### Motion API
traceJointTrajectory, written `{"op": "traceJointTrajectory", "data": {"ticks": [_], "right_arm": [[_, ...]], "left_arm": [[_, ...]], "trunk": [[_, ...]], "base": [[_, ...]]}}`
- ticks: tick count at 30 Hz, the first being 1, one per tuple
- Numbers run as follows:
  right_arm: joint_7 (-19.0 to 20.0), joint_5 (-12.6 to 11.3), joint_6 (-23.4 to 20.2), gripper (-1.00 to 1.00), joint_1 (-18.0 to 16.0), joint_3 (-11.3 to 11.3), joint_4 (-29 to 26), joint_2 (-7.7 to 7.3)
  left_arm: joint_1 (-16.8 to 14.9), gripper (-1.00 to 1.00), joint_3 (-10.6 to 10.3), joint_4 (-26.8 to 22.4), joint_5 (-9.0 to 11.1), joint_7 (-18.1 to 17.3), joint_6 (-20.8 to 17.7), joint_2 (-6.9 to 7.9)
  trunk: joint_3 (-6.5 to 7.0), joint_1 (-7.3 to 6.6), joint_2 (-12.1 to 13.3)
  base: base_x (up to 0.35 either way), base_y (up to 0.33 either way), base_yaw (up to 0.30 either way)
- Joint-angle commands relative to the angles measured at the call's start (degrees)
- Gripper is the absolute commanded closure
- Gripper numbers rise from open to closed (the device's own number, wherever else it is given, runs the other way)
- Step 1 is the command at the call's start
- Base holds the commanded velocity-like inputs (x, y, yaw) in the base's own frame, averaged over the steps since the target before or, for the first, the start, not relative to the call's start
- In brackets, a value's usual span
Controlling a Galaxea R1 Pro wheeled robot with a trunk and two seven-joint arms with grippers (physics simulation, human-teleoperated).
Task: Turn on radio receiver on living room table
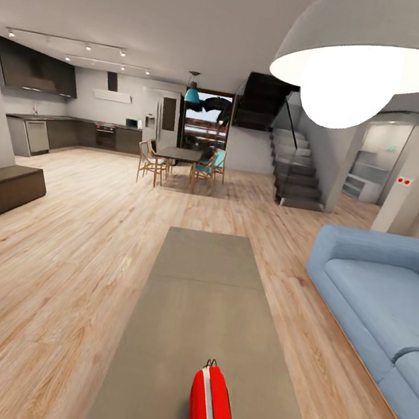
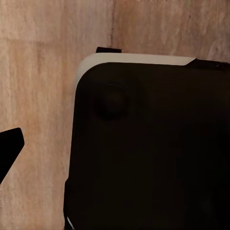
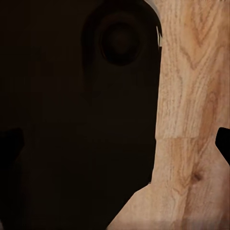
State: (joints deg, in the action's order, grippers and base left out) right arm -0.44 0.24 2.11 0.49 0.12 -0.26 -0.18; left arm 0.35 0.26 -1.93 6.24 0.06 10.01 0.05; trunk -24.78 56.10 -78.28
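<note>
Facing: we look down the long low grey-taupe table into the open living room with its light wood plank floor.
Radio position: the small glossy red radio receiver with white trim stripes stands on the near end of the table, at the lower edge of the head view, edge-on to us, its thin handle on top; a pale round shape sits just beside its base.
Surroundings: a blue sectional sofa runs along the right of the table, a white dome lamp hangs above, and a dark dining table with wooden chairs stands well beyond, near the kitchen.
Left wrist view: a dark rounded body of our own robot covers much of the frame over the plank floor, with one dark fingertip at the edge; we cannot tell whether the left fingers are spread or pressed together.
Right wrist view: the same kind of dark body over wood; a dark tip at each side edge suggests the right fingers are spread.
Step in hand: we judge that neither arm has been brought up toward the radio yet.
Risk: the radio is narrow and upright, so a sideways or hard push could tip it or slide it off the near end.
Second risk: we cannot see its switch from here, so a reach made blind could miss it.
</note>
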Motion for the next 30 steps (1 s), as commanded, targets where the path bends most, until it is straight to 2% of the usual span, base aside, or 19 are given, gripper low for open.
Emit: {"op": "traceJointTrajectory", "data": {"ticks": [1, 30], "right_arm": [[0.0, 0.0, 0.0, -1.0, 0.0, 0.0, 0.0, 0.0], [0.0, -0.1, -0.3, -1.0, 0.0, 0.1, 0.0, -0.09]], "left_arm": [[0.0, -1.0, 0.0, 0.0, 0.0, 0.0, 0.0, 0.01], [0.0, -1.0, 0.2, 0.0, 0.1, -0.3, 0.0, 0.06]], "trunk": [[0.19, -0.23, 0.4], [5.39, -6.6, 12.0]], "base": [[0.0, 0.0, 0.0], [0.0, 0.0, 0.0]]}}
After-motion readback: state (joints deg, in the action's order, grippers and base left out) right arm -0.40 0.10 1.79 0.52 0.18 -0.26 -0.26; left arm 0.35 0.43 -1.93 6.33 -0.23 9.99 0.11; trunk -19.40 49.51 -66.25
